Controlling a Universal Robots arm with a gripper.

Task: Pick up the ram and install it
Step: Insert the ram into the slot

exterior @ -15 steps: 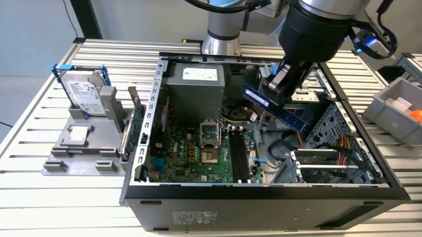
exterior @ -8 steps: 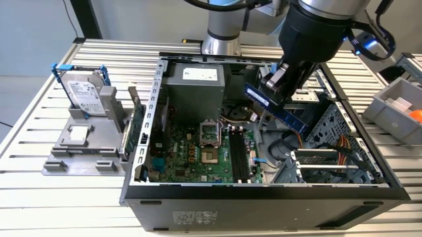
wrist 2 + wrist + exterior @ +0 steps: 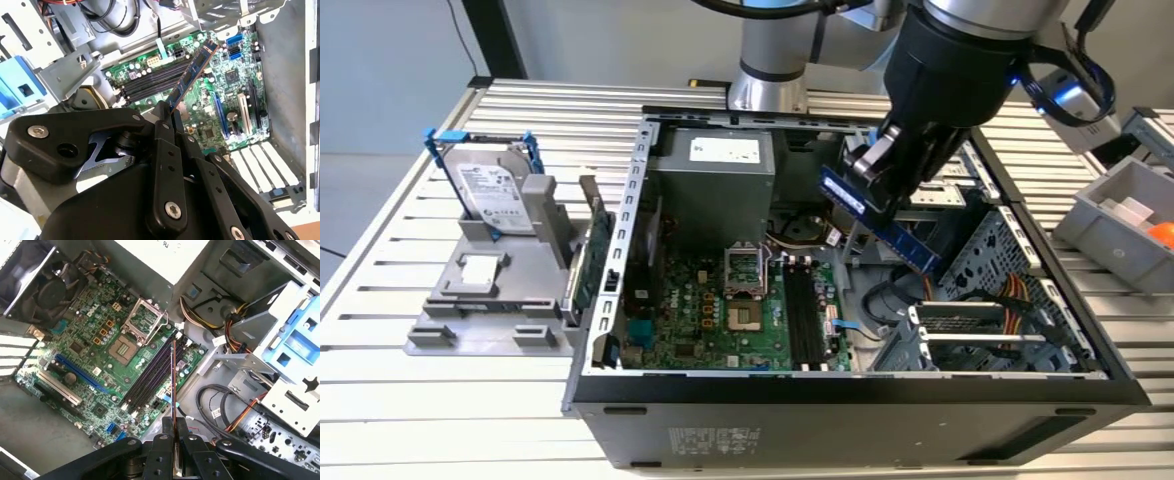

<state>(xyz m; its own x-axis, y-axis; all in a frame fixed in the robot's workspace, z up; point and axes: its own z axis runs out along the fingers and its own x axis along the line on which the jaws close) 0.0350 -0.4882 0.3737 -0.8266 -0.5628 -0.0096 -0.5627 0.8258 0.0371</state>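
One ram (image 3: 191,75) end inside end effector (image 3: 167,116)

An open computer case (image 3: 854,395) lies on its side on a slatted metal counter (image 3: 400,400). Inside it a green motherboard (image 3: 707,320) lies flat, with an open processor socket (image 3: 743,290) near its middle and a grey power supply (image 3: 714,175) at the far wall. In the first wrist view a black fan (image 3: 50,287) sits beside the board. At the exterior view's left, just beside the case, a grey stand (image 3: 487,320) holds upright a silver hard drive (image 3: 494,195) in a blue frame and a green card (image 3: 600,255). At the exterior view's right stands a grey bin (image 3: 1107,215) with something orange (image 3: 1161,235) inside.
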